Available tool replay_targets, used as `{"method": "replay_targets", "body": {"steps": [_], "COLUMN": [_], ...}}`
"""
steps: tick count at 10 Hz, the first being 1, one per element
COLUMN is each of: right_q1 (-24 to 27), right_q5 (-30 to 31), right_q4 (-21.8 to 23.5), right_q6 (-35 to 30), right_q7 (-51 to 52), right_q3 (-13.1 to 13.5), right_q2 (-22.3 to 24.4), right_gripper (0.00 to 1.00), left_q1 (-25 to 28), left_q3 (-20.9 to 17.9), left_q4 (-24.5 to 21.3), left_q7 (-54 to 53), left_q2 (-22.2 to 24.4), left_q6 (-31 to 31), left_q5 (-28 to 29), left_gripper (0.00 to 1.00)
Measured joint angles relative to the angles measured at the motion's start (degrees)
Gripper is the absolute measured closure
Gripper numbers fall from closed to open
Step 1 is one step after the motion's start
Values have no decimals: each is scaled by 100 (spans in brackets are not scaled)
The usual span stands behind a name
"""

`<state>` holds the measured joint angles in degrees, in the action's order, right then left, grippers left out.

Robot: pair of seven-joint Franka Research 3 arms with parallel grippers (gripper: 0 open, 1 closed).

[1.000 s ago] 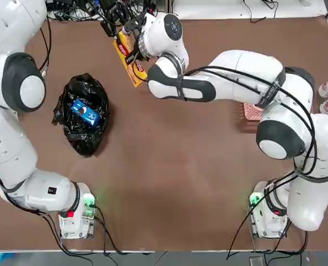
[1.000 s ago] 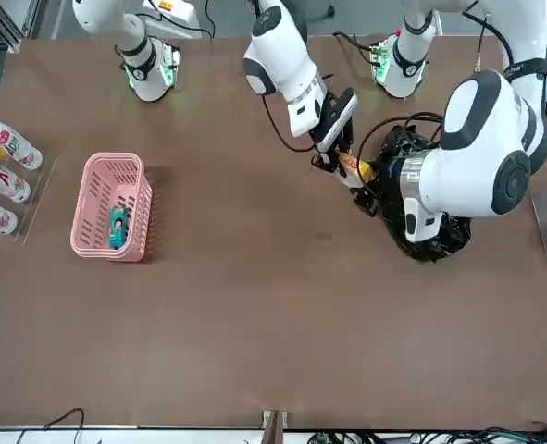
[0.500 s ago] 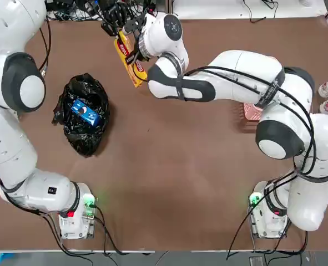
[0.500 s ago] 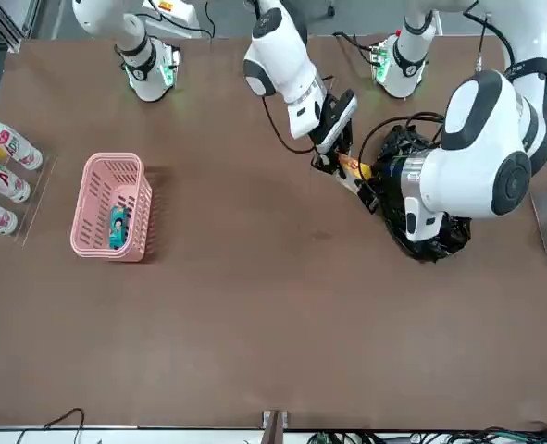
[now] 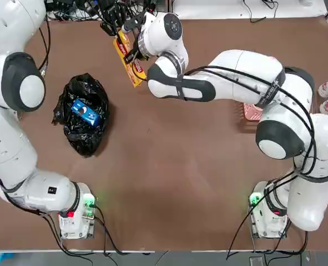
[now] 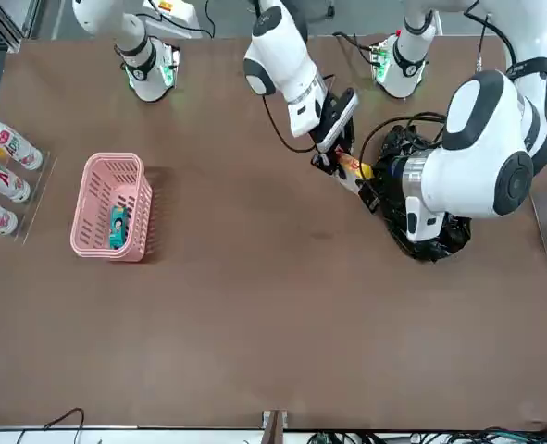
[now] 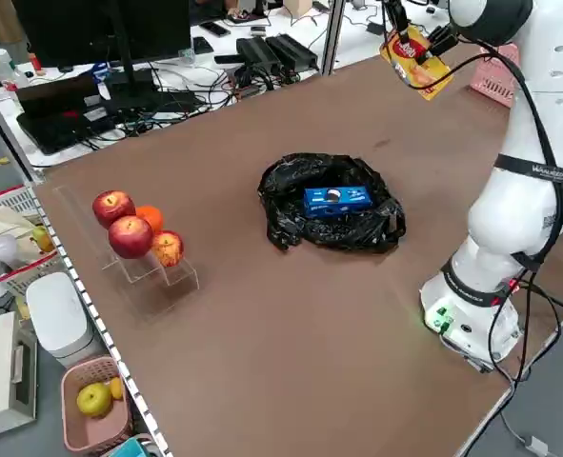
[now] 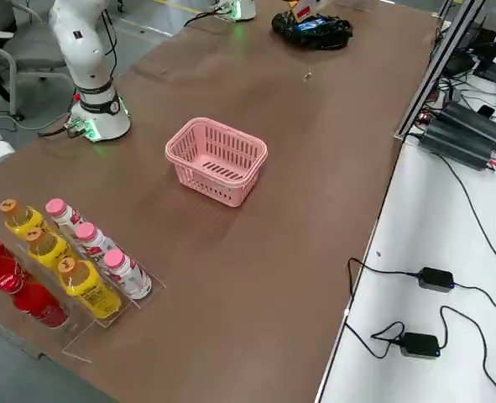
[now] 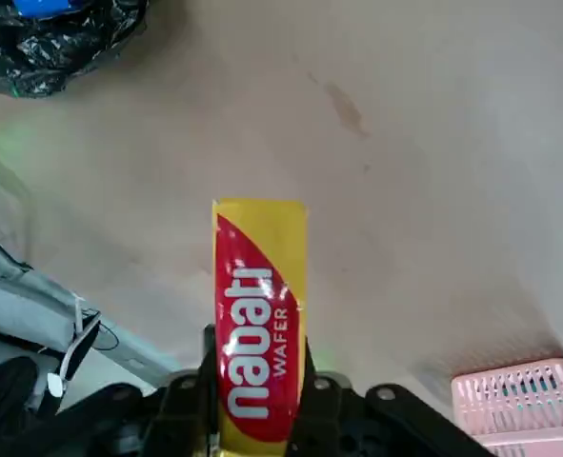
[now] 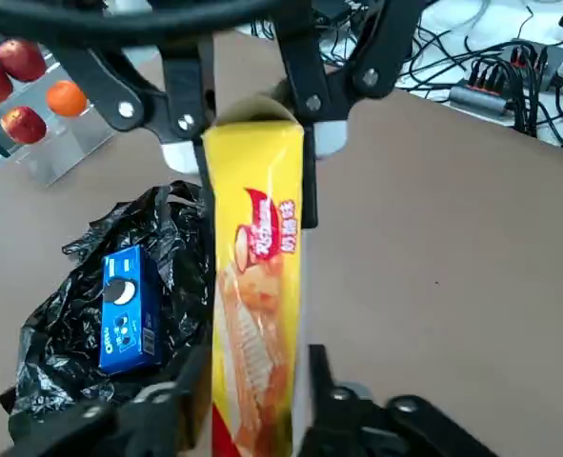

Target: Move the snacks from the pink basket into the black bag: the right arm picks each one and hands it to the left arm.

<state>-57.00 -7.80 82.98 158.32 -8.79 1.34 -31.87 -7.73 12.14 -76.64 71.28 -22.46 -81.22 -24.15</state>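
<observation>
Two grippers are on our yellow-orange packet (image 5: pixel 122 51), upper left of the top view: the left gripper (image 10: pixel 257 217) clamps it, while the right gripper (image 10: pixel 259 354) stands open around it. Its long axis slants from upper left to lower right there. We've got the blue packet (image 5: pixel 86 112) slanting likewise on the black bag (image 5: pixel 85 143), and the teal packet (image 6: pixel 118 228) roughly upright in the pink basket (image 6: pixel 86 222), left in the front view.

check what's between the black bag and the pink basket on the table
In the top view, bare brown tabletop lies directly between the black bag and the pink basket.
</observation>
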Motion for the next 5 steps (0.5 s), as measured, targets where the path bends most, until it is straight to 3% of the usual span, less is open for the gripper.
{"method": "replay_targets", "body": {"steps": [2,4,5], "right_q1": [-13,-30,-34], "right_q5": [0,-2,-5], "right_q4": [-8,-9,-11], "right_q6": [0,1,1], "right_q7": [-1,-5,-13], "right_q3": [-5,-9,-9], "right_q2": [-2,-3,-3], "right_gripper": [34,3,0], "left_q1": [56,220,366], "left_q3": [-27,-38,-42], "left_q4": [3,6,8], "left_q7": [-171,-465,-666], "left_q2": [1,8,23], "left_q6": [85,254,356], "left_q5": [45,125,244], "left_gripper": [70,70,70]}}
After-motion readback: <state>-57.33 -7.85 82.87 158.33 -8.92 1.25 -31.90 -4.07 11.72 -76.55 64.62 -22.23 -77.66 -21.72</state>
